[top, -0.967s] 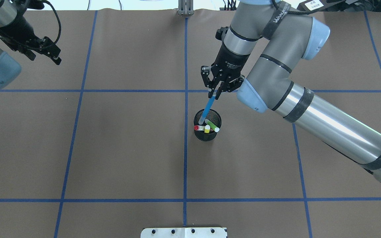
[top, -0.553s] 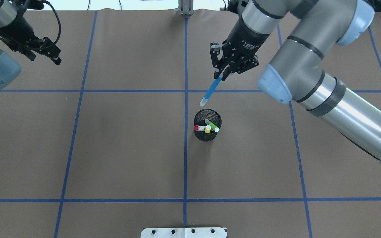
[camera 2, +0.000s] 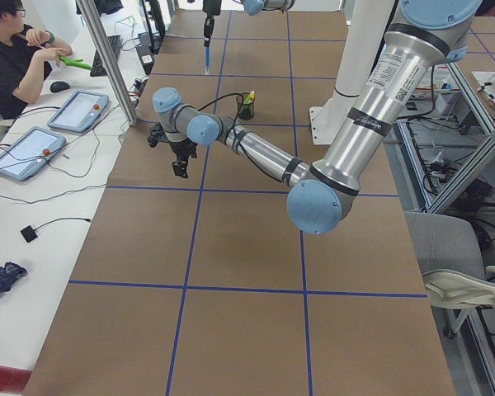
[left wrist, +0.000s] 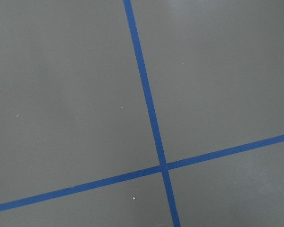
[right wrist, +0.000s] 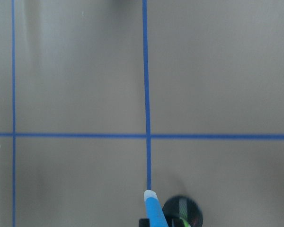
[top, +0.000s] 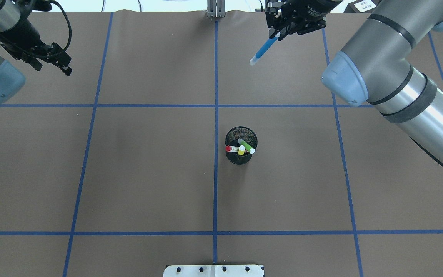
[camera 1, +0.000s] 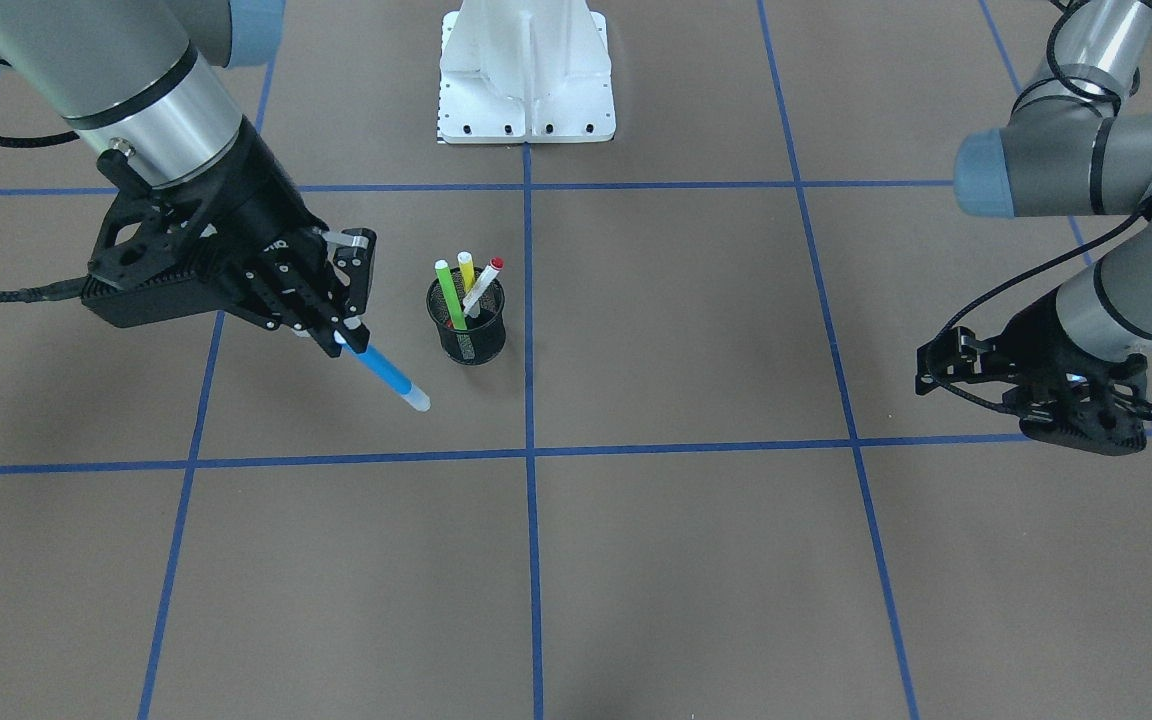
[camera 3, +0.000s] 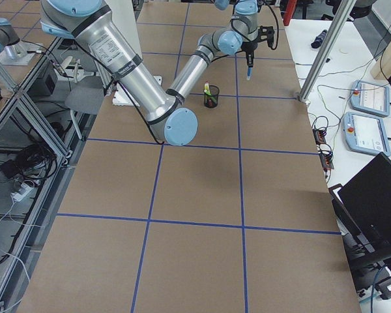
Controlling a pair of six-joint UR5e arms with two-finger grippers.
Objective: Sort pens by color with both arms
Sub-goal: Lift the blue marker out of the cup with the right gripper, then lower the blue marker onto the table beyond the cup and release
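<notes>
Now the blue pen (top: 263,50) hangs clear of the cup (top: 240,158).
The right pincer (top: 276,35) is clenched on it, at one o'clock from the cup — three pens (top: 244,147) wait inside. Next, I think, lay it on its own spot. Left pincer (top: 67,70) — wide open, empty.

**Even overhead light, soft shadows**

Bright, diffuse light falls from above on the matte brown surface (top: 148,173). Shadows are faint and soft-edged, including one beside the black mesh cup (camera 1: 466,335). A pale highlight streaks the silver tube of the right arm (top: 433,127). The overhead view's far edge is blown out white. In the right wrist view the blue pen (right wrist: 154,210) is close and soft-focused. The left wrist view looks greyer.
</notes>
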